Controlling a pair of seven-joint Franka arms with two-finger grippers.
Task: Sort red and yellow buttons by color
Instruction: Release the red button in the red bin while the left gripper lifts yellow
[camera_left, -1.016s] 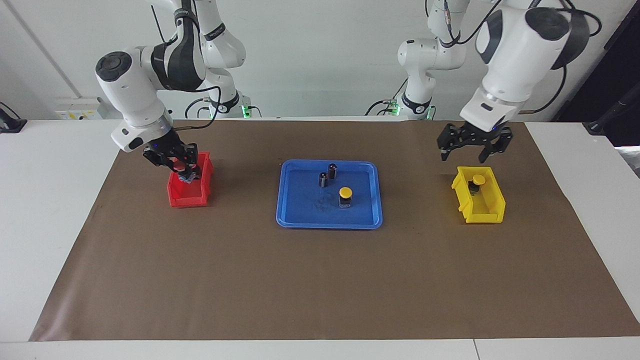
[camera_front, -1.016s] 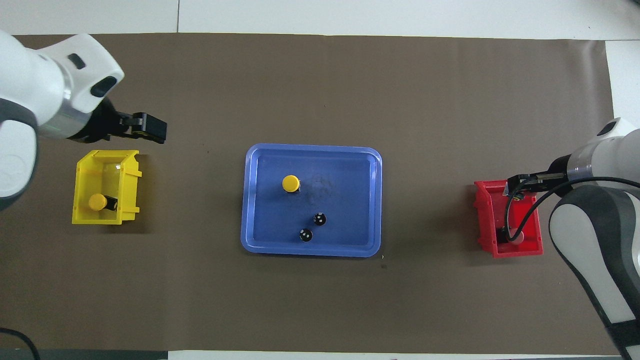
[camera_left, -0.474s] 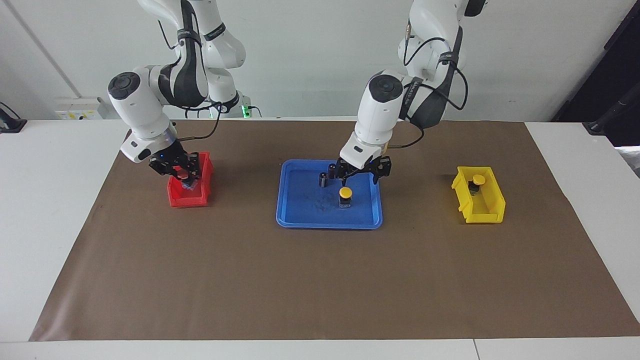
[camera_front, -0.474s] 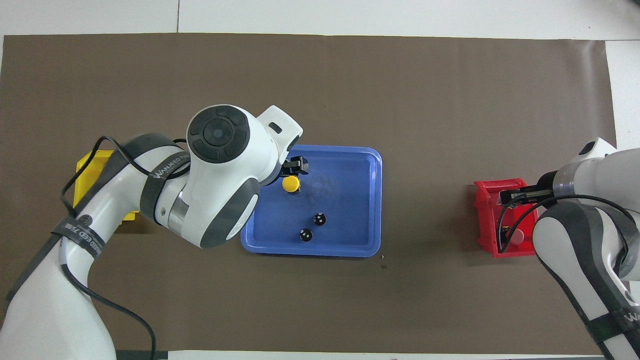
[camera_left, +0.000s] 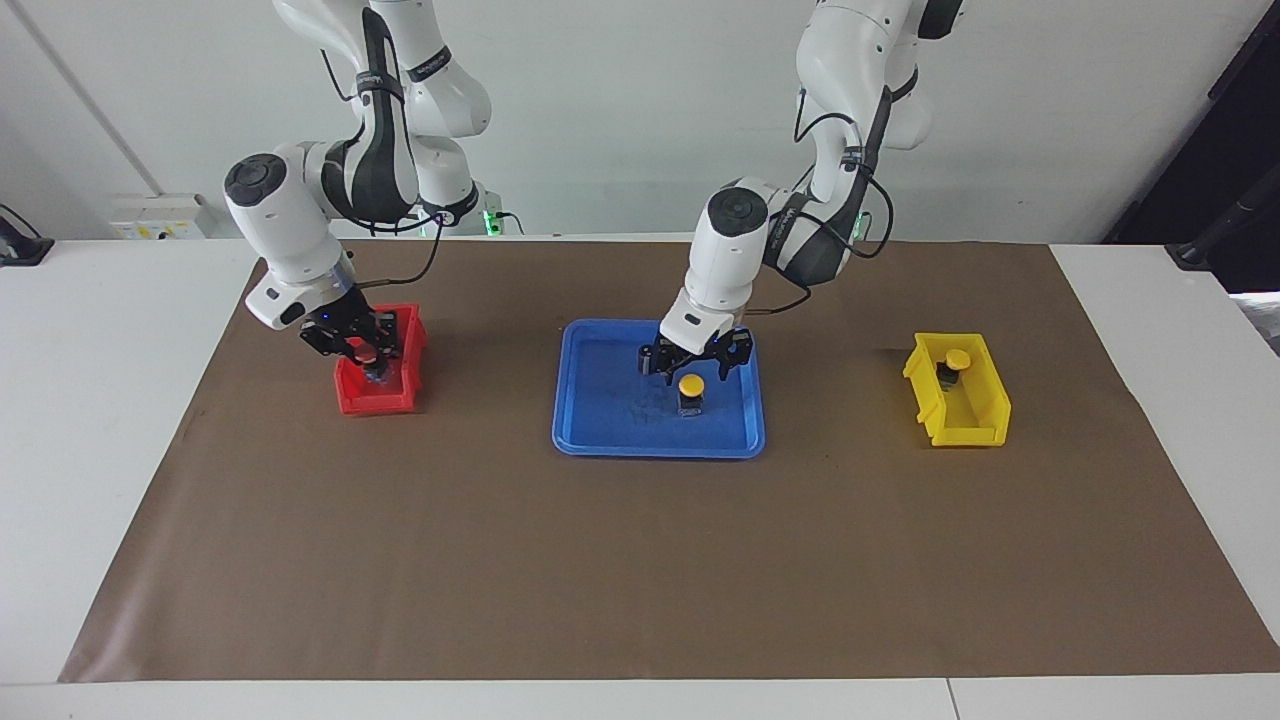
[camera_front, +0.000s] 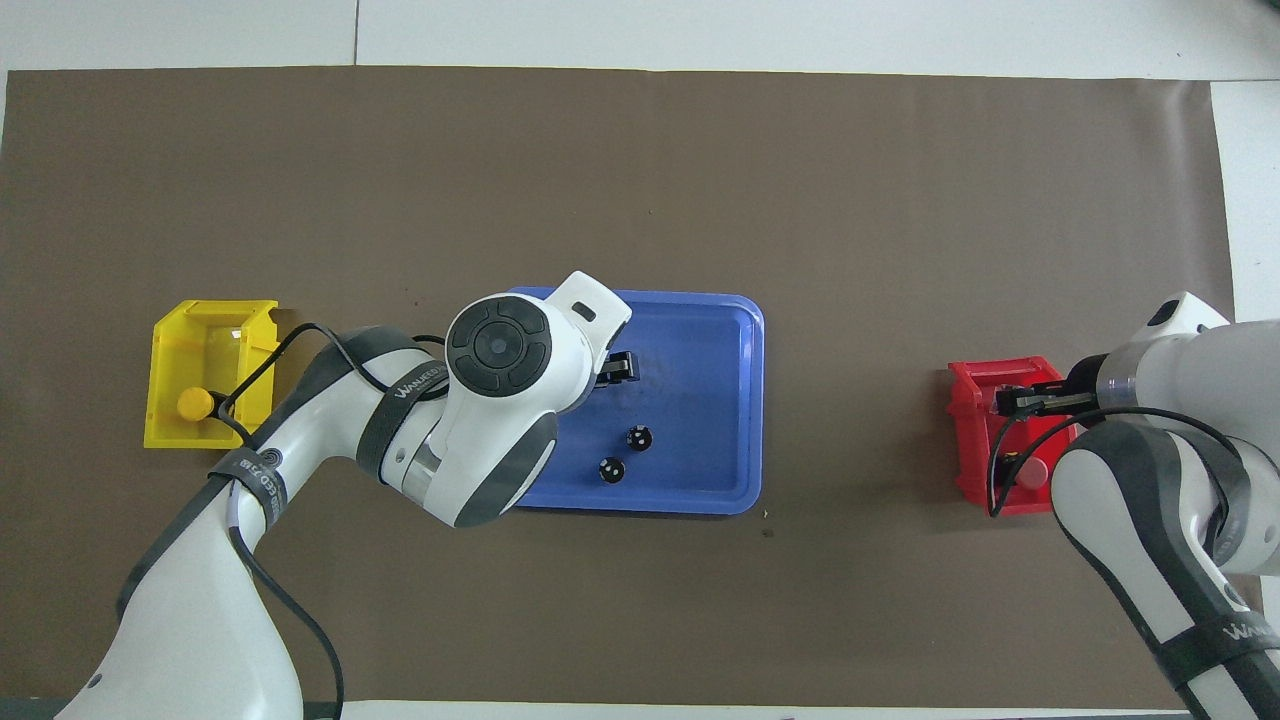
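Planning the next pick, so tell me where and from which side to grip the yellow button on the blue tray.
Grip the yellow button from straight above, probably on the small black body under its domed cap, since it stands upright and the cap is rounded. Nothing on the blue tray crowds it; the dark cylinders stand nearer the robots. The left gripper is right over it, jaws apart.

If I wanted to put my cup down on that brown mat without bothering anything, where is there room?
The wide strip of brown mat farther from the robots than the blue tray is bare. So are the gaps between the tray and the red bin, and the tray and the yellow bin. It is crowded at the tray under the left claw and at the red bin under the right claw.
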